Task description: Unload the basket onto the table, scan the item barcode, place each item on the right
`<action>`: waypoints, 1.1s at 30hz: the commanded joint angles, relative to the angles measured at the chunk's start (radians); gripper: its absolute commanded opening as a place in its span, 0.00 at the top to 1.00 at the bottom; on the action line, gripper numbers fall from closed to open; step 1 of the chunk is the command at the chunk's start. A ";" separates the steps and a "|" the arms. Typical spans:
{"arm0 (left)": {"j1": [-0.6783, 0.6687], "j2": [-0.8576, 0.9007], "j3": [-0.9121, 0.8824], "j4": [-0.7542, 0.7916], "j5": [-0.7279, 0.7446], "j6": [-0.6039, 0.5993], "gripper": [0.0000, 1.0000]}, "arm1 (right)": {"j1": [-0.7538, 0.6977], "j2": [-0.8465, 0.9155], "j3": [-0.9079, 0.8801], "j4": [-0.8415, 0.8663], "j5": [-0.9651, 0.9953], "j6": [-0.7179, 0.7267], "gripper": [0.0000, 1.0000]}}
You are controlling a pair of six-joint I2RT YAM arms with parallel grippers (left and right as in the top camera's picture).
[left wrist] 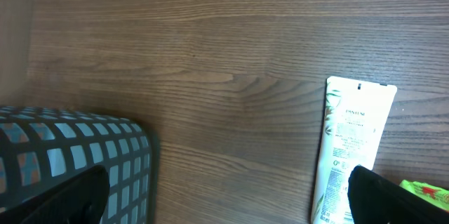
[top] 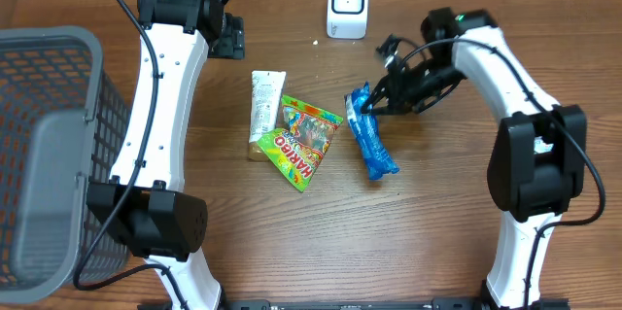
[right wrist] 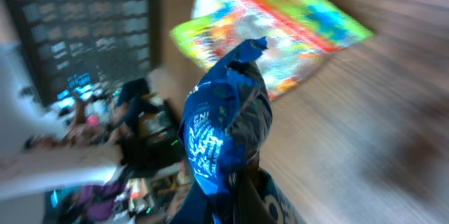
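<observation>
One end of the blue packet (top: 373, 145), held in the air over mid-bench lengthwise toward the near edge, sat pinched in the closed right tool (top: 372, 104), with the scanner (top: 348, 6) beyond by the far edge; the left tool (top: 231, 36) gaped empty.

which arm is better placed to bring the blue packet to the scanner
Right. The right gripper is shut on the blue packet, near the white scanner; the left gripper hangs open, holding nothing.
</observation>
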 commanded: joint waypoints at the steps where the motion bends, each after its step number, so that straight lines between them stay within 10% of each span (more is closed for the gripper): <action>1: -0.006 0.014 -0.001 0.004 -0.013 0.015 0.00 | 0.000 -0.029 0.111 -0.117 -0.164 -0.247 0.96; 33: -0.006 0.014 -0.001 0.004 -0.013 0.015 0.00 | -0.036 -0.319 0.315 -0.181 -0.279 -0.409 0.96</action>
